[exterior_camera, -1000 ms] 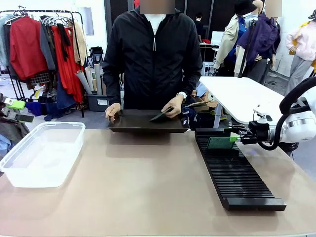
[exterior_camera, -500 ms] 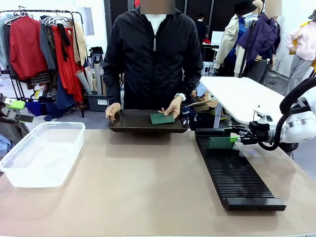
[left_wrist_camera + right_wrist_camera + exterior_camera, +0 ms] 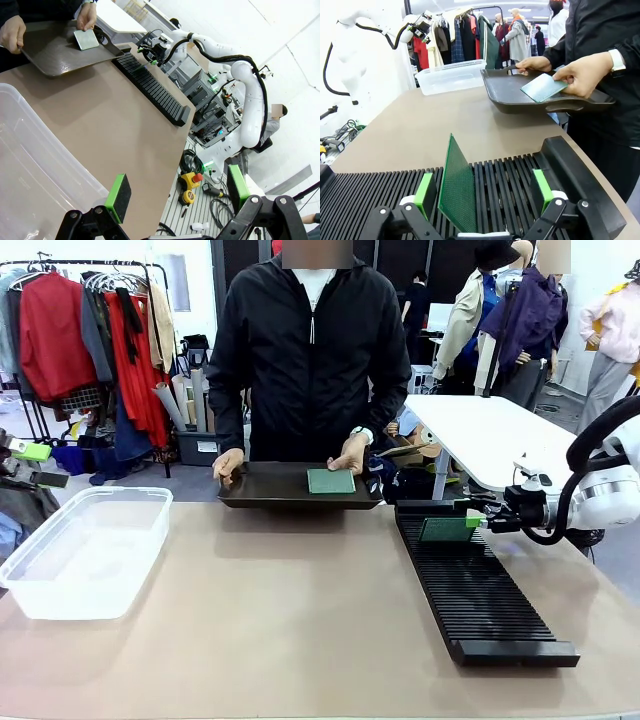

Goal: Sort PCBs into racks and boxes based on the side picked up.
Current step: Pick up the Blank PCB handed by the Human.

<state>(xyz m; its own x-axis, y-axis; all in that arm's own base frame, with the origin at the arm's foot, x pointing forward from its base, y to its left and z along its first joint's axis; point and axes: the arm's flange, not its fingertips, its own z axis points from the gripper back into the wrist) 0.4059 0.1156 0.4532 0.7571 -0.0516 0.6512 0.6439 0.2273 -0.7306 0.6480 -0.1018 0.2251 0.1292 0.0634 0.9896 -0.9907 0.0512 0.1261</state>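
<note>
Table (image 3: 300,630): a tan top shared with a person, who stands at the far side.
Person (image 3: 310,350): in a black jacket, facing the robot across the table, both hands at a dark tray.
Box (image 3: 60,595): a clear plastic tub on the robot's left part of the table, near the edge, with nothing visible inside it.
Rack (image 3: 485,600): long, low and black on the robot's right part of the table, its slots running across its width, well apart from the box.
Tray (image 3: 265,487): shallow and dark, held at the table's far edge, between box and rack.
Left gripper (image 3: 177,192): its green pads stand wide apart with nothing between them. It hangs above the near side of the box, at the table's edge.
Right gripper (image 3: 484,192): jaws spread wide at the far end of the rack, one finger on each side of the racked PCB, gripping nothing.
Holding hand (image 3: 228,464): grips one end of the tray.
Other hand (image 3: 351,453): fingertips rest on the far edge of the tray PCB.
Racked PCB (image 3: 457,192): green with a dotted face, standing upright in a slot. It is close to one pad and clear of the other.
Tray PCB (image 3: 331,481): pale green, lying flat on the tray toward the end nearer the rack.
</note>
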